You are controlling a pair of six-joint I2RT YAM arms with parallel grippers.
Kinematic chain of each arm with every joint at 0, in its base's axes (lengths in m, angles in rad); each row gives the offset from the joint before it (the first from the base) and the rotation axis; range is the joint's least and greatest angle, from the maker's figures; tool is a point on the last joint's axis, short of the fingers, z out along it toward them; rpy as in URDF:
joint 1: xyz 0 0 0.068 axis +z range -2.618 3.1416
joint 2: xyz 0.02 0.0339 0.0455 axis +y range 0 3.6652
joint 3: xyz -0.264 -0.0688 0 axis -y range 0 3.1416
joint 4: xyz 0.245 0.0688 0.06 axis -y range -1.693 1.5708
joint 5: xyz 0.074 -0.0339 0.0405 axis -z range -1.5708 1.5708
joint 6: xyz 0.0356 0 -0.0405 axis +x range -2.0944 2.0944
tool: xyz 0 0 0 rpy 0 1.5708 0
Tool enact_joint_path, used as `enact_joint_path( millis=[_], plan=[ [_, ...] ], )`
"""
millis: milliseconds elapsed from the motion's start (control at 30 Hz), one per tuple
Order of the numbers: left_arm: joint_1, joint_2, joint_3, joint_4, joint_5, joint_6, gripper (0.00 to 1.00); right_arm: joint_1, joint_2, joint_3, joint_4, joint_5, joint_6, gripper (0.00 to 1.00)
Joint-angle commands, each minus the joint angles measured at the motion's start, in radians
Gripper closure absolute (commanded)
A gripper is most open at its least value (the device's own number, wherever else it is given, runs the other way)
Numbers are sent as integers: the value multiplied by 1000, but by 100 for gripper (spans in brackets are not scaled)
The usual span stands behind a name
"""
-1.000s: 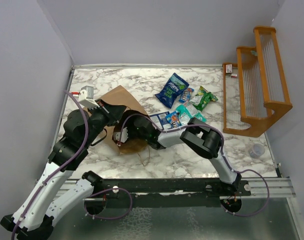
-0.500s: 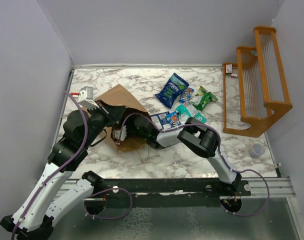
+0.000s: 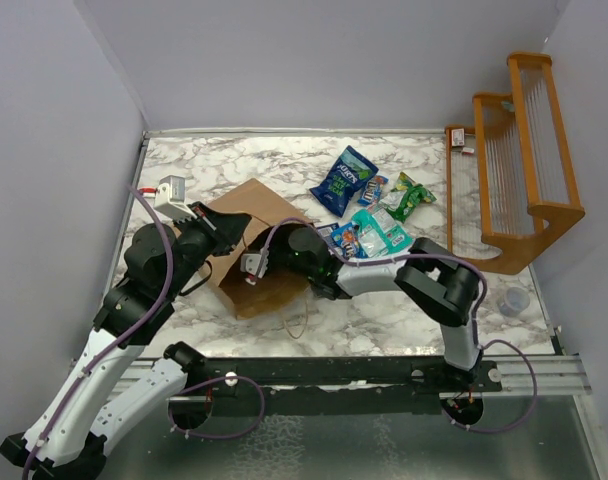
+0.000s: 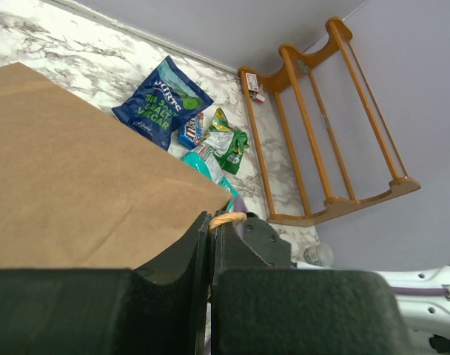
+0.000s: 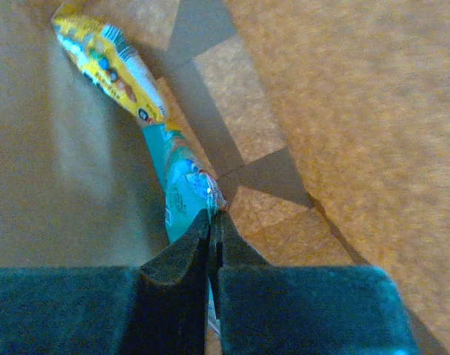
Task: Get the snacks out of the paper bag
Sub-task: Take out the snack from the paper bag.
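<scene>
The brown paper bag (image 3: 259,235) lies on its side on the marble table. My left gripper (image 3: 227,222) is shut on its twisted paper handle (image 4: 229,219), holding the mouth up. My right arm (image 3: 314,258) reaches into the mouth, and its gripper is hidden there in the top view. Inside the bag, my right gripper (image 5: 214,214) is shut on the edge of a teal snack packet (image 5: 182,188). A yellow packet (image 5: 106,63) lies just beyond it. Outside lie a dark blue packet (image 3: 344,180), a green one (image 3: 409,195) and a teal one (image 3: 381,230).
An orange wooden rack (image 3: 509,165) stands at the right edge of the table. A small clear cup (image 3: 513,301) sits near the front right corner. Grey walls close in the table at the back and on both sides.
My right gripper has closed on the teal packet inside the bag. The right arm has shifted to the right, and the bag's mouth stands higher and further right.
</scene>
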Motion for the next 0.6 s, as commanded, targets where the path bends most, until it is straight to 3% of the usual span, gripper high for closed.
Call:
enact_joint_path(
  millis=[0, 133, 367, 567],
  plan=[
    [2, -7, -4, 26, -22, -2, 100, 25, -141, -49, -35, -101, 192, 99],
    [2, -5, -10, 45, -7, -11, 100, 44, -206, -88, -57, -138, 290, 99],
    [2, 1, -11, 43, -11, -17, 100, 107, -214, -121, -82, -20, 209, 99],
    [1, -14, -16, 34, -58, -19, 100, 115, -357, -207, -94, -73, 284, 99]
  ],
)
